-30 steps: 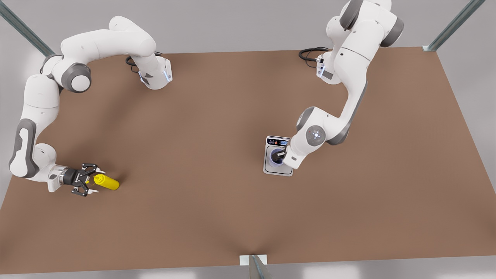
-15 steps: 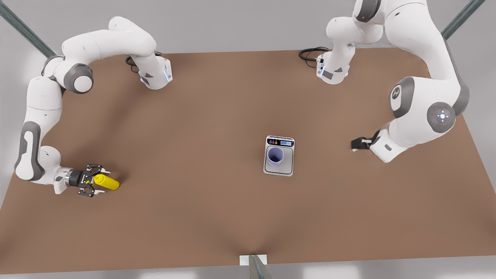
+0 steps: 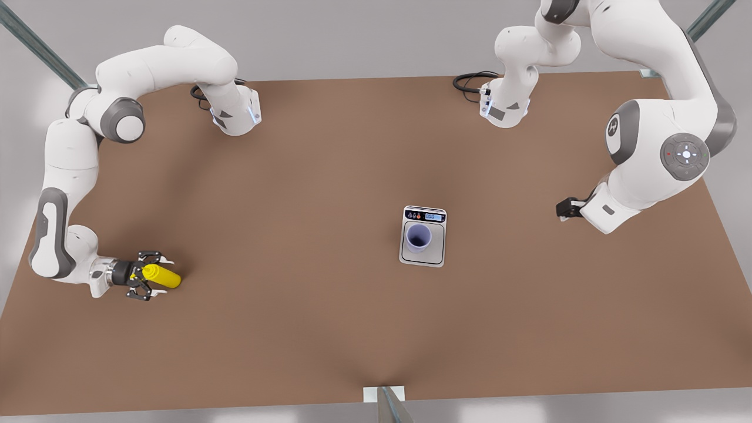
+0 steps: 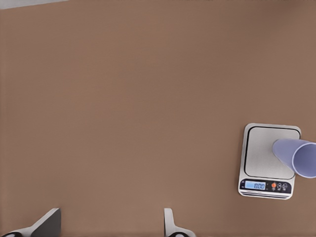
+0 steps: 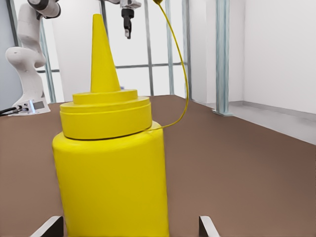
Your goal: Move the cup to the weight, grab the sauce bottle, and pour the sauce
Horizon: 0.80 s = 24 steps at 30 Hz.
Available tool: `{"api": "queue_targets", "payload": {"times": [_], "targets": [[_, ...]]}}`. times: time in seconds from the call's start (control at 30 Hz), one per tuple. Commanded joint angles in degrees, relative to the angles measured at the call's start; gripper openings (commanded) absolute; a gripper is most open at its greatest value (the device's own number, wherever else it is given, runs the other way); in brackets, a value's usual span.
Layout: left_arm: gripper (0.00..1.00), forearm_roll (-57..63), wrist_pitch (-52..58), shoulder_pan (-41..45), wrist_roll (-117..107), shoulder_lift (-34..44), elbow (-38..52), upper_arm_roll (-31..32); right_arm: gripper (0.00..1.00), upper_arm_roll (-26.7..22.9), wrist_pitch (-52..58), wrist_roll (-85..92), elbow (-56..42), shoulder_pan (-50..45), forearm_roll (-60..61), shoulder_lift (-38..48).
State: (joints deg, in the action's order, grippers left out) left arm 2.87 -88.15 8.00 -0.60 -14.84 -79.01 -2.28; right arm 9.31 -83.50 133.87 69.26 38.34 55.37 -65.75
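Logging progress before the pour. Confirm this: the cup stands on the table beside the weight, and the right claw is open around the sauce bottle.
Not quite. The front view shows the cup standing on the weight, not beside it. The rest holds: the right claw is open around the sauce bottle. The left claw waits off toward the front view's right.

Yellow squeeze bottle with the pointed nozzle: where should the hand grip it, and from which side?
Grip the yellow squeeze bottle around its smooth round body, below the stepped shoulder. It stands upright and its nozzle tapers to a point, so the top offers little purchase. Come in level from the front view's left, where the right hand sits with its fingers open either side. The left hand waits at the front view's right.
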Motion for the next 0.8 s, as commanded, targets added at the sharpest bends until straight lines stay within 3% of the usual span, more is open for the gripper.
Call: {"api": "queue_targets", "payload": {"times": [0.0, 0.07, 0.13, 0.17, 0.27, 0.57, 0.77], "targets": [[1.00, 0.2, 0.1, 0.0, 0.0, 0.0, 0.0, 0.0, 1.00, 0.0, 0.0, 0.0, -0.1, 0.0, 0.0, 0.0], [1.00, 0.2, 0.0, 0.0, 0.1, 0.0, 0.0, 0.0, 0.82, 0.0, -0.2, -0.1, 0.0, -0.4, 0.0, 0.0], [1.00, 0.2, 0.1, 0.0, 0.1, -0.1, 0.0, 0.0, 0.73, 0.0, -0.3, -0.1, 0.0, -0.5, 0.0, 0.0], [1.00, 0.2, 0.1, 0.0, 0.1, -0.1, 0.0, 0.0, 0.62, 0.0, -0.3, -0.4, 0.0, -0.7, 0.0, 0.1], [1.00, 0.2, 0.1, 0.0, 0.1, -0.4, 0.0, 0.0, 0.53, -0.1, -0.3, -1.2, 0.0, -0.7, 0.0, 0.1], [1.00, 0.2, 0.0, -0.1, 0.1, -0.5, 0.0, 0.0, 0.50, 0.0, -0.3, -1.1, -0.1, -0.8, -0.7, 0.6], [1.00, 0.2, 0.0, -0.1, 0.2, -0.5, 0.0, 0.0, 0.50, 0.4, -1.1, -5.6, 0.5, -1.4, -2.6, 5.6]]}}
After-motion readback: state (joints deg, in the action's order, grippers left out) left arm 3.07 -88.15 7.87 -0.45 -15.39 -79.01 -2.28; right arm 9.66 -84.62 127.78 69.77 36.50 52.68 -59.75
